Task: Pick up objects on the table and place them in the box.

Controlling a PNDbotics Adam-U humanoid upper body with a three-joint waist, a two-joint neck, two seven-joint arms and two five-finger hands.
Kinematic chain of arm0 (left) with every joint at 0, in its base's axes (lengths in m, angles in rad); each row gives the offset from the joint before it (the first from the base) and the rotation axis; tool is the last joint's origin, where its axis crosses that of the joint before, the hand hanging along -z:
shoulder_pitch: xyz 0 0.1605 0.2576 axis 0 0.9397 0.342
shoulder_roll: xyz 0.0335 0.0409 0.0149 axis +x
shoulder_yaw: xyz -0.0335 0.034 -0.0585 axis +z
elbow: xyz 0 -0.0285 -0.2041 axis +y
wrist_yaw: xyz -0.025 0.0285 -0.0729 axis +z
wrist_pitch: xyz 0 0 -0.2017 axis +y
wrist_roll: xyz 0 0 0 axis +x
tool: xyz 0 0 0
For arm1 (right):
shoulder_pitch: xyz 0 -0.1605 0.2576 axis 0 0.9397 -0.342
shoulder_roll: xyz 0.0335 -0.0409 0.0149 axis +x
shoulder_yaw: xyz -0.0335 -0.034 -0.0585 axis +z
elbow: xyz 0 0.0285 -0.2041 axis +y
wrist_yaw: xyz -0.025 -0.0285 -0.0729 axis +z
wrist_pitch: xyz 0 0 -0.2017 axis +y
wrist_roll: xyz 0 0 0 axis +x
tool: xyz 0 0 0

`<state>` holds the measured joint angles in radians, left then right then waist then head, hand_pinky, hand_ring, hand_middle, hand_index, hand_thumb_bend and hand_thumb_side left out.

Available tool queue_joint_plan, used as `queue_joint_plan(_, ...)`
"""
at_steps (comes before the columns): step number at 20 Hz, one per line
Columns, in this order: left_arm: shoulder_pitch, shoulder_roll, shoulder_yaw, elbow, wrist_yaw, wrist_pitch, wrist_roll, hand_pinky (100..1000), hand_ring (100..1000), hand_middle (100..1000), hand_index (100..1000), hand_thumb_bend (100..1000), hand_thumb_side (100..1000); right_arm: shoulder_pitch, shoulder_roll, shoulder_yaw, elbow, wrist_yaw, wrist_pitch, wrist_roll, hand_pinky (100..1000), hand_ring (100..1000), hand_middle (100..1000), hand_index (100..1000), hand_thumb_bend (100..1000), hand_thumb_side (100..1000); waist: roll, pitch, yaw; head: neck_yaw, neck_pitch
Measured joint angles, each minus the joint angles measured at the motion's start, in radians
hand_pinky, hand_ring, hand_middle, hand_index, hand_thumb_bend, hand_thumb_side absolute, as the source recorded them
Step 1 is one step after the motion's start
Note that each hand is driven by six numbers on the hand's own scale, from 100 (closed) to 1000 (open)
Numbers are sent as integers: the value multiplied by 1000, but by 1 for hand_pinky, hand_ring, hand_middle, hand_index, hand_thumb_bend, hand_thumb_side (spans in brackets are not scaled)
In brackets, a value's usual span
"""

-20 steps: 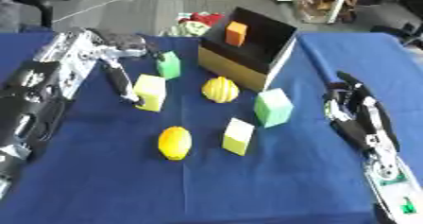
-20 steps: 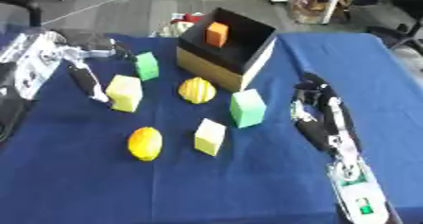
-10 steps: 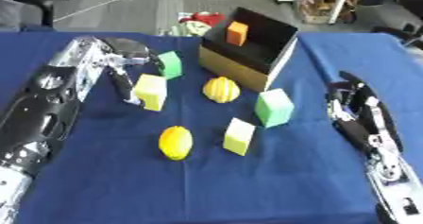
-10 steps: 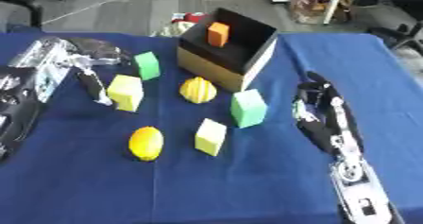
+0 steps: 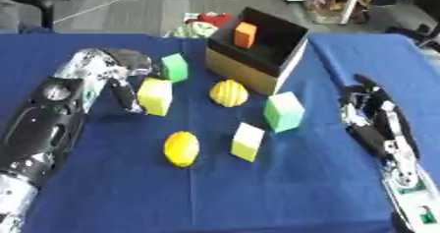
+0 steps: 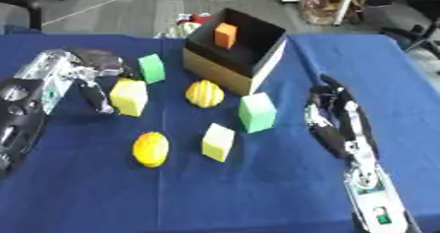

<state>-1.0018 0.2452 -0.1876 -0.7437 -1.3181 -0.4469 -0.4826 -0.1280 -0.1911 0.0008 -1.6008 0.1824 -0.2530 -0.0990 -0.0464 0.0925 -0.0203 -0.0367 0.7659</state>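
Table [image 5: 215, 188]: blue cloth cover, carrying all items below.

Box [image 5: 296, 47]: black inside, tan outer wall, open top, at the far centre. Contains one orange block [image 5: 245, 34] against its far wall.

Left hand [image 5: 120, 72]: at the left, fingers pointing down and apart, gripping nothing. One finger [image 5: 129, 97] reaches to the cloth just left of the yellow block [image 5: 155, 96]; whether it touches the block cannot be told.

Small green block [image 5: 175, 67]: just beyond the yellow block, beside the left hand's fingertips.

Striped yellow croissant [image 5: 229, 93]: in front of the box, right of the yellow block.

Large green block [image 5: 284, 111]: right of the croissant, near the box's front corner.

Pale yellow block [image 5: 247, 141]: nearer the front, centre.

Round yellow piece [image 5: 181, 148]: left of the pale yellow block.

Right hand [image 5: 370, 114]: at the right, fingers relaxed and empty, well apart from every block.
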Motion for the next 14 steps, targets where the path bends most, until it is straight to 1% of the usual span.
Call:
queue_joint_plan(1, 0, 0, 1, 3, -2, 7, 24, 756, 602, 577, 744, 347, 206, 0, 0, 0, 0, 0, 0, 0, 718, 660, 689, 902, 100, 363, 0, 0, 0, 0, 0)
queue_joint_plan(2, 3, 0, 3, 4, -2, 13, 48, 744, 565, 530, 704, 321, 201, 0, 1, 0, 0, 0, 0, 0, 718, 660, 689, 902, 100, 363, 0, 0, -1, 0, 0)
queue_joint_plan(3, 6, 0, 5, 4, -1, 17, 69, 738, 551, 513, 689, 306, 198, 0, 1, 0, 0, 0, 0, 0, 718, 660, 689, 902, 100, 363, 0, 0, -2, 0, 0)
queue_joint_plan(4, 7, 0, 6, 4, 3, 21, 87, 718, 505, 460, 638, 270, 189, 0, 1, 0, 0, 0, 0, 0, 718, 660, 690, 902, 100, 364, 0, 0, -3, 0, 0)
queue_joint_plan(7, 5, 1, 14, -17, 39, 28, 117, 715, 497, 449, 631, 216, 177, 0, 1, 0, 0, 0, 0, 0, 718, 660, 690, 901, 100, 363, 0, 0, -6, 3, 0)
queue_joint_plan(8, 2, 3, 15, -36, 52, 30, 123, 716, 497, 449, 634, 175, 170, 0, 1, 0, 0, 0, 0, 0, 718, 660, 690, 901, 100, 363, 0, 0, -6, 4, 0)
queue_joint_plan(11, -20, 3, 31, -100, 118, 46, 140, 718, 498, 448, 637, 154, 156, 1, 1, 0, 0, 0, 0, 0, 718, 660, 690, 901, 100, 361, 0, 0, -11, 8, 0)
queue_joint_plan(14, -51, -3, 39, -146, 174, 86, 166, 721, 508, 452, 644, 172, 139, 0, 1, 2, 0, -1, 1, 2, 718, 660, 690, 901, 100, 360, 0, 0, -22, 16, 0)
